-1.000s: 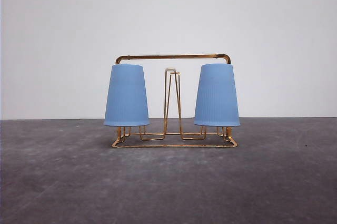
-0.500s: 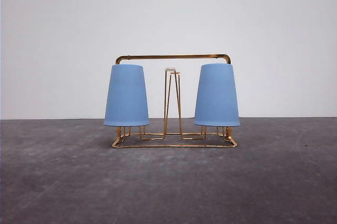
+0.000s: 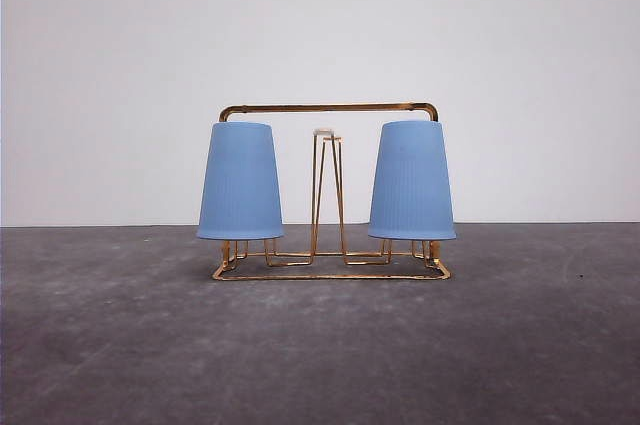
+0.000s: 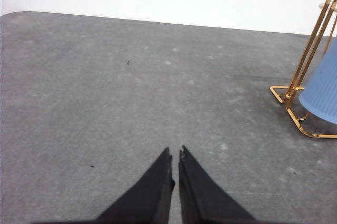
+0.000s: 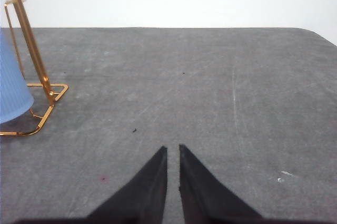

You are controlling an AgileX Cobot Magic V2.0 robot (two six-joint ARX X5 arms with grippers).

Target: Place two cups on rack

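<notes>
Two light-blue ribbed cups sit upside down on the gold wire rack in the front view, one cup at its left end and the other cup at its right end. A white-tipped middle prong pair stands bare between them. In the left wrist view my left gripper is shut over bare table, well apart from the rack's corner and a cup's rim. My right gripper is likewise shut and holds nothing, away from the rack and cup.
The rack stands on a dark grey mottled table before a plain white wall. The table's rounded far corners show in both wrist views.
</notes>
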